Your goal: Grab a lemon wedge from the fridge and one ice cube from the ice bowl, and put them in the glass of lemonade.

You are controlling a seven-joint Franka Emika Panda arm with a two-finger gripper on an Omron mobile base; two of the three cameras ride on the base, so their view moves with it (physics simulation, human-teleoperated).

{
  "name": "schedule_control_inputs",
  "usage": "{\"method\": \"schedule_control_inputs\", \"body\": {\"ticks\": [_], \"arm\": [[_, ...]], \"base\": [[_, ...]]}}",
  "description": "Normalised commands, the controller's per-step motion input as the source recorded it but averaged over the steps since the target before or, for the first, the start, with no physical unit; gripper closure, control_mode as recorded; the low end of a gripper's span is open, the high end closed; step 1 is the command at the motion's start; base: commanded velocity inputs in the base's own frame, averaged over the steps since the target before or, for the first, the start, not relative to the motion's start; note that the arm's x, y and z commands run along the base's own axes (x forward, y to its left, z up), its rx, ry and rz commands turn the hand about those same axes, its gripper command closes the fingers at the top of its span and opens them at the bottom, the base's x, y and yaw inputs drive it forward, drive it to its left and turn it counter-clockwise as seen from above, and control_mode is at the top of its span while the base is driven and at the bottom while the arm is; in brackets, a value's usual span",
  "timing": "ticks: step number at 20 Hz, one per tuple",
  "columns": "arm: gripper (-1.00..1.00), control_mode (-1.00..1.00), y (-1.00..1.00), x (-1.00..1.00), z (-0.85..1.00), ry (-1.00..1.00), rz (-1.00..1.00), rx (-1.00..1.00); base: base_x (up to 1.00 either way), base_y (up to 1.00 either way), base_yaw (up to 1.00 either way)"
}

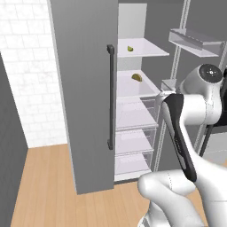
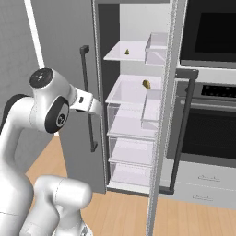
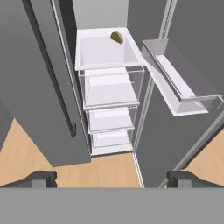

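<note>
At the left of the left base view you see a white tiled wall [image 1: 31,84] and a wooden floor [image 1: 44,186]. Next comes the fridge [image 1: 84,88]: its left door is closed and carries a long black handle [image 1: 110,97], while its right door [image 2: 162,115] is swung open.

Inside, on the upper white shelf [image 1: 146,49], lies the lemon wedge [image 1: 130,48], small and pale yellow-green; in the right base view you find it at [image 2: 127,52], small and far back. One shelf [image 1: 133,86] lower rests a darker golden-orange wedge [image 1: 137,77], seen also at [image 2: 146,84] and, in the hand view, at [image 3: 117,37]. Below that shelf you see stacked clear drawers [image 1: 135,133].

Further right, the open door carries a clear door bin [image 3: 179,78]. In the right base view a black oven [image 2: 207,129] stands to the right of the fridge.

The gripper [image 3: 111,179] shows in the hand view, its two dark fingertips [image 3: 41,177] set wide apart with nothing between them, well short of the fridge shelves. The arm [image 1: 190,111] rises at the right of the left base view.
</note>
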Motion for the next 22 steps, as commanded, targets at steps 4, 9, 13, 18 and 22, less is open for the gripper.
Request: {"method": "schedule_control_inputs", "body": {"ticks": [4,9,13,18,22], "arm": [[-1.00,-1.00,0.00,0.09,0.00,0.00,0.00,0.00],[-1.00,-1.00,0.00,0.08,0.00,0.00,0.00,0.00],[-1.00,-1.00,0.00,0.00,0.00,0.00,0.00,0.00],[-1.00,1.00,0.00,0.00,0.00,0.00,0.00,0.00],[-1.00,1.00,0.00,0.00,0.00,0.00,0.00,0.00]], "base": [[0.00,0.00,0.00],[0.00,0.00,0.00],[0.00,0.00,0.00],[0.04,0.00,-0.01],[0.08,0.00,-0.19]]}}
